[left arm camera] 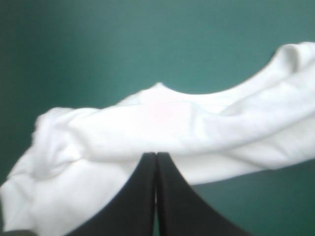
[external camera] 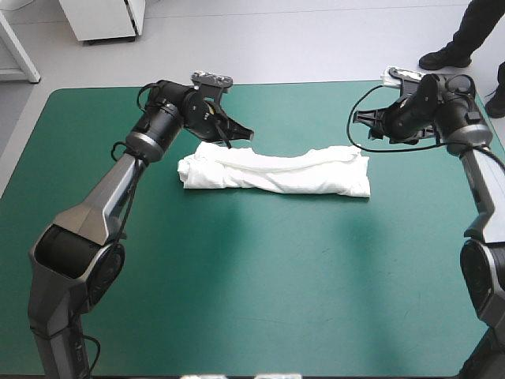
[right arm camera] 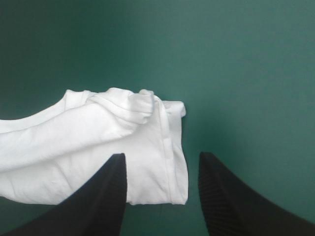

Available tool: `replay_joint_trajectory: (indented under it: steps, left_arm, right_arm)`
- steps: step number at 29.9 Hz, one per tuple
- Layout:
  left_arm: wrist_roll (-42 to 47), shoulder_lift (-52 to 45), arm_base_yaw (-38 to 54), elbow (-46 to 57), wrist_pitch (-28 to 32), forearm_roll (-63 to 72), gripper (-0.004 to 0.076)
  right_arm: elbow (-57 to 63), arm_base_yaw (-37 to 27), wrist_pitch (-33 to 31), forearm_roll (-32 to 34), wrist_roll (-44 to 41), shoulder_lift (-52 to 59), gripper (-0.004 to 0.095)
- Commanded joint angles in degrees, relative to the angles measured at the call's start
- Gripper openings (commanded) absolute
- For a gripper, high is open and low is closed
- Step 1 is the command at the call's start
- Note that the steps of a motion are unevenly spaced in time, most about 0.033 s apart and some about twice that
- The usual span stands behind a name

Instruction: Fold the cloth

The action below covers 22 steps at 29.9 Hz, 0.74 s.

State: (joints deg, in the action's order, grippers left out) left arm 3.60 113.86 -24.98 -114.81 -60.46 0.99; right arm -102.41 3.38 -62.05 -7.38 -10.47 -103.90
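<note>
The white T-shirt (external camera: 276, 172) lies on the teal-green cover as a long rolled band running left to right across the table's middle. My left gripper (external camera: 246, 134) hovers at the band's far edge near its left end. Its black fingers (left arm camera: 147, 196) are shut in one pointed arch, and the T-shirt (left arm camera: 162, 123) lies just ahead of and under them. My right gripper (external camera: 364, 125) hangs over the band's right end. It is open (right arm camera: 161, 157), and the end of the T-shirt (right arm camera: 147, 147) shows between and ahead of its fingers.
Bare teal-green cover (external camera: 260, 292) stretches from the shirt to the near edge. A narrower strip of cover (external camera: 308, 103) lies between the shirt and the far edge.
</note>
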Motion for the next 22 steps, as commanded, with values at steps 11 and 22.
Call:
replay_joint_trajectory:
  steps: [11, 22]
  left_arm:
    - [-3.6, 3.8, -8.1, -1.5, 9.1, 6.3, -0.001]
    - [-3.6, 11.2, -8.1, -1.5, 8.8, 8.5, -0.001]
  right_arm:
    - [-0.1, -2.0, 0.2, -1.8, 1.6, 5.4, 0.036]
    - [-0.1, -3.2, 0.9, -4.0, 3.0, 4.2, 0.036]
